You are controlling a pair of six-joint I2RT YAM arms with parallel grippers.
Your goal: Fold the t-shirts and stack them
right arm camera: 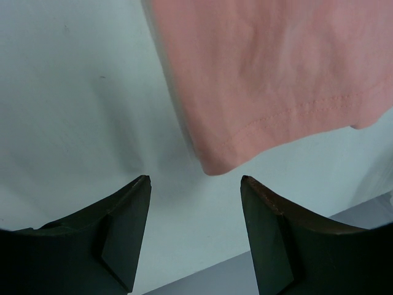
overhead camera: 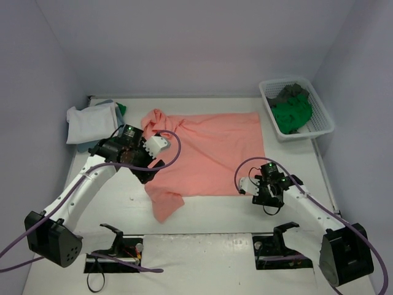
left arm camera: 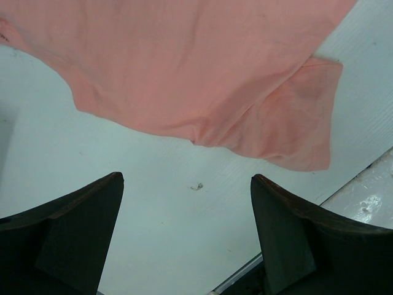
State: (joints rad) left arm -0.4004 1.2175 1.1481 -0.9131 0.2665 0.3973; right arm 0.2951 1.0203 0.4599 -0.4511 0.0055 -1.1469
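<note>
**A:** Pink t-shirt [overhead camera: 212,153], where?

**B:** Spread flat mid-table [overhead camera: 202,215], with one sleeve [overhead camera: 166,206] trailing toward the near edge. Its far-left shoulder is bunched and partly hidden behind the left arm.

**A:** Left gripper [left arm camera: 187,178]?

**B:** Jaws wide apart, nothing between them. Bare table underneath, the sleeve's hem just ahead. From above, the fingers are lost against the dark wrist.

**A:** Right gripper [right arm camera: 195,178]?

**B:** Jaws apart, gripping nothing. The shirt's hem corner lies just ahead of the gap, not inside it. Can't tell whether the tips touch the table.

**A:** Other shirts?

**B:** Folded pile [overhead camera: 92,123] at far left, white on top, slivers of blue and green beneath, count unclear. Basket [overhead camera: 307,136] at far right holds a crumpled green shirt [overhead camera: 293,114] and a dark grey shirt [overhead camera: 295,91], the grey one half buried.
</note>
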